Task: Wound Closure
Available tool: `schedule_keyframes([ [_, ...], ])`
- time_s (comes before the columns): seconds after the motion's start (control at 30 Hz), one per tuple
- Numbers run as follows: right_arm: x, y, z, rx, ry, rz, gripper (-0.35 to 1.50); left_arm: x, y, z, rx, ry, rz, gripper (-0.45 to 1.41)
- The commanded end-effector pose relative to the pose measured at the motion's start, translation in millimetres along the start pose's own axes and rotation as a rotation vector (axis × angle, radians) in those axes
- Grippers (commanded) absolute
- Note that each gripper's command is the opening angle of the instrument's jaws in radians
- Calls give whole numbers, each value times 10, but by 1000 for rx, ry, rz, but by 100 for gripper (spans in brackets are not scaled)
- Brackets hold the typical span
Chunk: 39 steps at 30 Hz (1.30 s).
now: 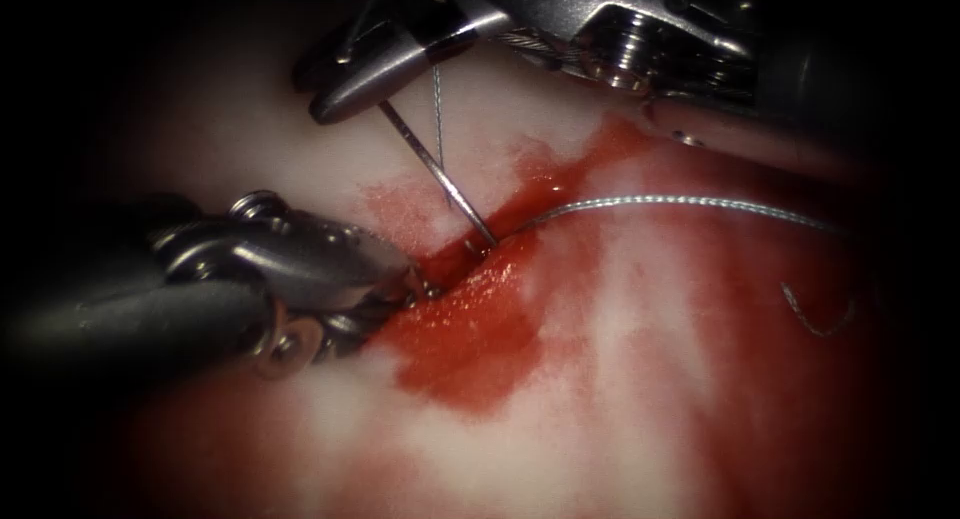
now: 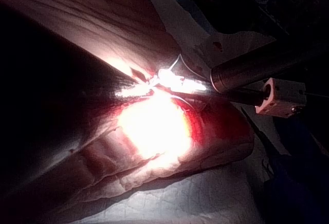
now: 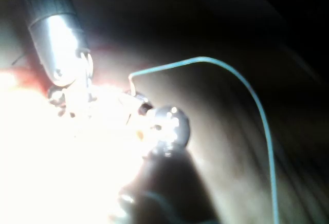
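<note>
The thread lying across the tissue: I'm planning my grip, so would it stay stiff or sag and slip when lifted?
The thin pale braided thread lies in soft curves on the pale pork tissue, so it probably sags. Its end near the wet red fluid may be slippery. It looks very light.

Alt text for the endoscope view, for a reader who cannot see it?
The right tool holds the needle near its rear end, its tip sunk in the cut among red fluid. The left tool reaches the cut's left edge; thread trails right across the tissue.
</note>
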<state>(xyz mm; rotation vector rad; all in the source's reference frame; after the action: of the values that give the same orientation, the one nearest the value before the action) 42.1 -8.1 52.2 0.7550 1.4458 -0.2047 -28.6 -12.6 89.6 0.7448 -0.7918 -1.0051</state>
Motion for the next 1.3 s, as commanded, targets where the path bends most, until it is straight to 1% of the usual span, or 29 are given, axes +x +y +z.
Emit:
schedule_keyframes([
  [0.03,13,11,3,5,5,12,-35,-12,-1,2,0,-5,4,-45],
  [0.27,17,16,0,0,9,24,-35,-11,-1,3,2,-2,5,-45],
  [0.37,19,18,-1,-6,11,-3,-35,-11,-1,3,2,-1,5,-45],
  [0.53,21,19,-1,-14,12,-1,-35,-11,-1,3,3,-1,6,-45],
  [0.7,21,20,0,-18,0,-76,-35,-11,-2,3,3,0,6,-45],
  [0.93,22,20,0,-17,-13,-128,-35,-11,-2,4,3,0,7,-45],
  [1.13,23,20,0,-15,-24,-221,-35,-10,-2,4,3,1,8,-45],
  [1.3,24,20,1,-14,-26,-226,-35,-10,-2,4,3,1,8,-45],
])
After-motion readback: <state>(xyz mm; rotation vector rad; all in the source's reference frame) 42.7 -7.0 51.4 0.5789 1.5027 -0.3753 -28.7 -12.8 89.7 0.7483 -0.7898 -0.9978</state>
